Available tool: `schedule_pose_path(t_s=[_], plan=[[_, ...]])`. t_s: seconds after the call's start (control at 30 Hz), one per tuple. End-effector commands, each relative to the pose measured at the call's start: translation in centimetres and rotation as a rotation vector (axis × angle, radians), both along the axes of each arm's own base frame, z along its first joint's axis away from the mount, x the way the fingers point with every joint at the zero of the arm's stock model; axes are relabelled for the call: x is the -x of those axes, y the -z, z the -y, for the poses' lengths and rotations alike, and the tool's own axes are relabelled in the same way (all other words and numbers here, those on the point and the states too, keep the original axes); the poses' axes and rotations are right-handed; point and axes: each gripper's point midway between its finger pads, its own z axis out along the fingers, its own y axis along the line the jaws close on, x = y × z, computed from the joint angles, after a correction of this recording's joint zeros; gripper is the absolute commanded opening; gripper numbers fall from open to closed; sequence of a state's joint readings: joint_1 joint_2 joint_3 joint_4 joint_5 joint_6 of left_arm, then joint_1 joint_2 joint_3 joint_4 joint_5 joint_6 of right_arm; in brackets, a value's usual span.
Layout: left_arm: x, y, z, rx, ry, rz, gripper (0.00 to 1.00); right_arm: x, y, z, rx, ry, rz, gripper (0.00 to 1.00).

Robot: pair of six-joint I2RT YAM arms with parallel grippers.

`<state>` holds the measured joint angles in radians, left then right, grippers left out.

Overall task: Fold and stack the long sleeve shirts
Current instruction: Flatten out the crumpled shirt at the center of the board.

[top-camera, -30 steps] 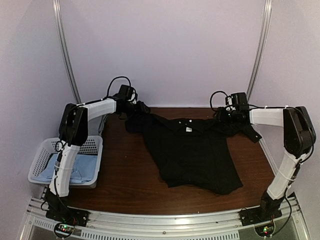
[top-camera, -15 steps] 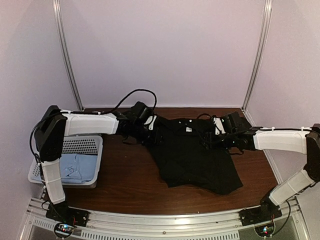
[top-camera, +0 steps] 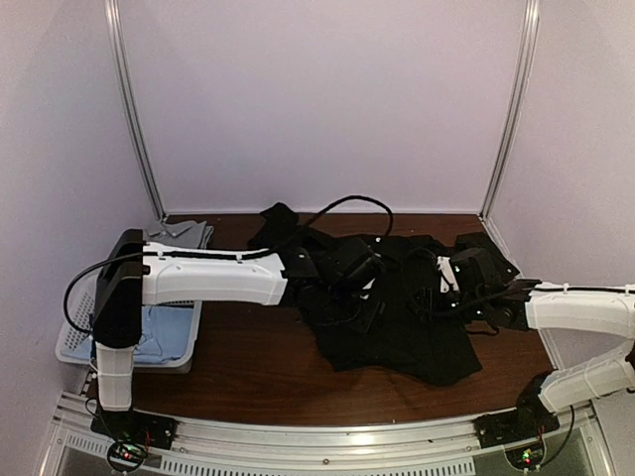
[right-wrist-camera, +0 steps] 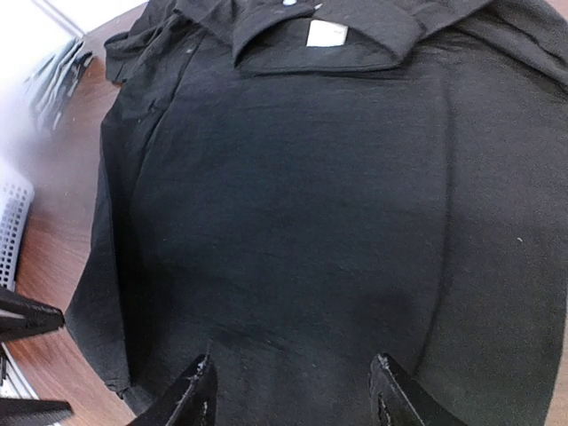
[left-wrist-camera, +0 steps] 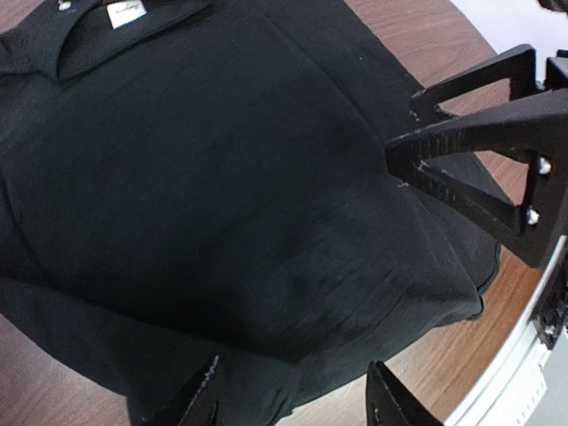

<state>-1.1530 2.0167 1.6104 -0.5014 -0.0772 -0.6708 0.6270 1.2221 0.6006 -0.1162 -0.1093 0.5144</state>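
Observation:
A large black long sleeve shirt [top-camera: 407, 332] lies spread on the brown table [top-camera: 248, 347], collar and white label [left-wrist-camera: 127, 11] toward the back. My left gripper [top-camera: 365, 288] reaches across over the shirt's middle. In the left wrist view this gripper [left-wrist-camera: 297, 398] is open, with only cloth under its fingers. My right gripper [top-camera: 437, 293] hovers over the shirt's right half. It too is open [right-wrist-camera: 293, 390] above the black shirt [right-wrist-camera: 293, 204]. A light blue shirt [top-camera: 149, 332] lies in the basket. A greyish shirt [top-camera: 184, 233] rests behind it.
A white lattice basket [top-camera: 74, 342] stands at the table's left edge. The right gripper's black fingers [left-wrist-camera: 484, 146] show close by in the left wrist view. Black sleeves bunch at the back [top-camera: 278, 223] and back right [top-camera: 486, 248].
Both arms have swung from the table's back corners inward and forward, and now nearly meet over the middle of the black shirt. The shirt's top edge lies much as before.

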Motion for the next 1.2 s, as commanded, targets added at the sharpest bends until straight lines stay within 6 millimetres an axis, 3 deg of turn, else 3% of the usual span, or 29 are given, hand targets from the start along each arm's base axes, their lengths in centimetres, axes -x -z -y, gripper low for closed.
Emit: schedule_pose_path(t_s=[0.0, 0.37, 0.8, 0.97, 1.17], plan=[[-0.9, 1.8, -1.0, -0.191, -0.083, 0.092, 0.56, 0.5, -0.7, 1.8, -0.018, 0.089, 0.038, 0.59], [0.4, 4.3, 0.4, -0.226, -0.035, 0.069, 0.57, 1.9, 0.2, 2.5, -0.042, 0.101, 0.016, 0.58], [0.5, 5.4, 0.7, -0.244, -0.024, 0.069, 0.55, 2.4, 1.8, 1.7, -0.039, 0.091, -0.011, 0.58], [0.0, 5.4, 0.1, -0.263, -0.059, 0.089, 0.41, 2.6, 2.0, 1.3, -0.036, 0.081, -0.015, 0.58], [-0.4, 3.4, -1.3, -0.25, -0.115, 0.12, 0.03, 2.8, 2.3, 1.0, -0.032, 0.069, -0.023, 0.58]])
